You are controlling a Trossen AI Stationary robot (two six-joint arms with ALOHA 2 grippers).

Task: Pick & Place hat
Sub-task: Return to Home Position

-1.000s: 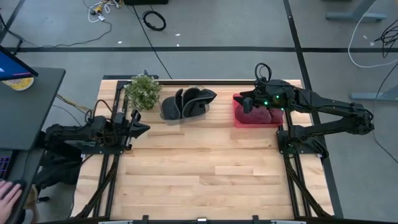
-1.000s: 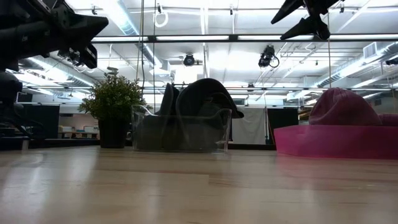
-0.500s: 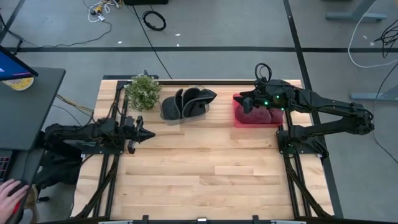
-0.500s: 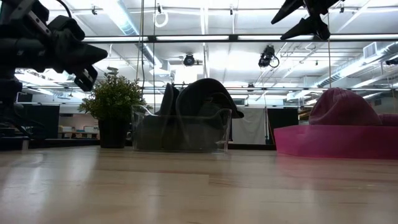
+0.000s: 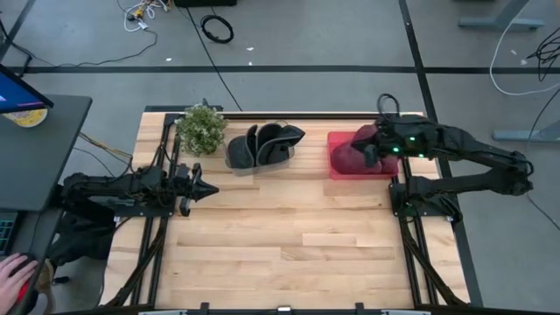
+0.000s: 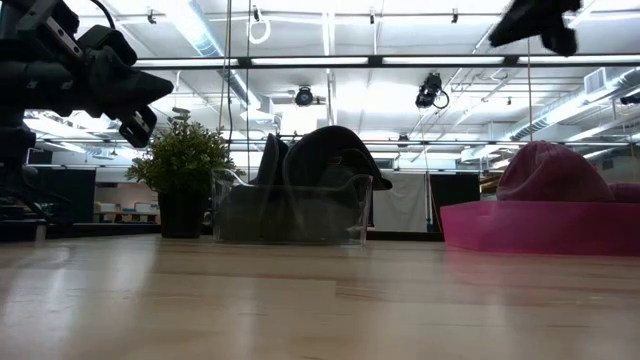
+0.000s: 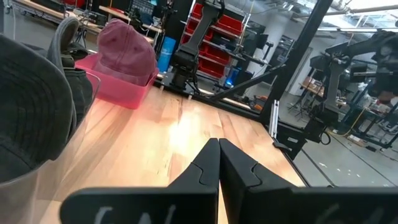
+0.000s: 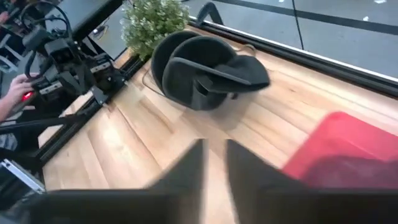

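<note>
A maroon hat (image 5: 349, 157) lies in the pink bin (image 5: 333, 138) at the table's far right; it also shows in the low view (image 6: 550, 170) and the left wrist view (image 7: 127, 56). My right gripper (image 5: 367, 150) is nearly shut and empty, high above the bin's right part (image 6: 540, 20). My left gripper (image 5: 203, 187) is shut and empty, held above the table's left side. Dark hats (image 5: 262, 144) stand on edge in a clear bin (image 6: 290, 210) at the far middle.
A potted plant (image 5: 201, 129) stands at the far left, beside the clear bin. Bare wooden tabletop (image 5: 289, 236) fills the middle and near part. A person's hand (image 5: 13, 280) shows off the table at the near left.
My right gripper has drawn back toward the table's right edge, uncovering the maroon hat in the pink bin. My left gripper has gone a little down and toward the near edge, then kept still. The hats have not moved.
</note>
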